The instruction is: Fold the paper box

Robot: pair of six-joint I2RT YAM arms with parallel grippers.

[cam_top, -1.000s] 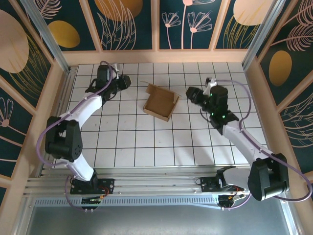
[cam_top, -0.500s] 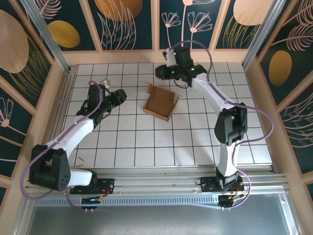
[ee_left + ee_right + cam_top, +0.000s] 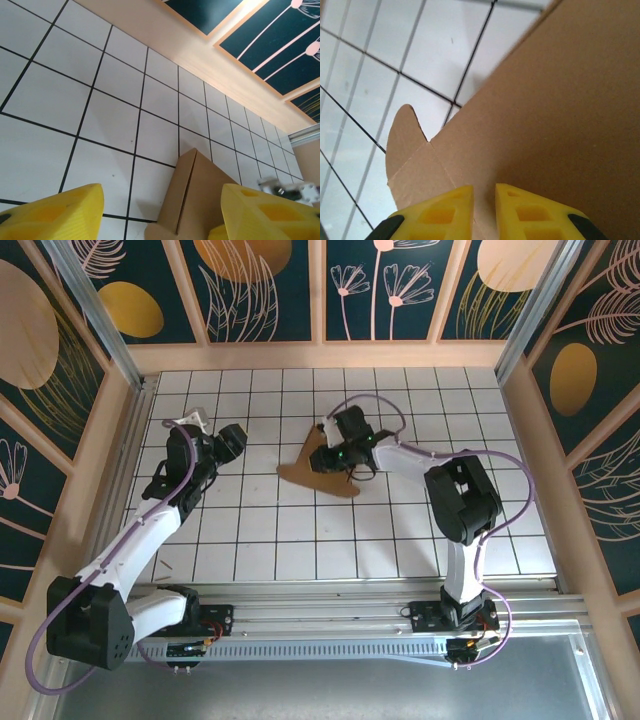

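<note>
- Right jaws are clenching the box (image 3: 555, 100) wall, its panel passing between them.
- Left jaws are standing released; box is lying ahead, clear of them.

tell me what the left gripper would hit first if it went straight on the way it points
Most likely the paper box: the left wrist view has its cardboard straight ahead of the open left gripper, though depth is unclear.

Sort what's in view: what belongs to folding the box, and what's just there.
Job:
paper box
right gripper, fingers pinching the box's edge
left gripper, open, apart from the box

Just there:
gridded table
painted wall panels
metal rail at the near edge
</note>
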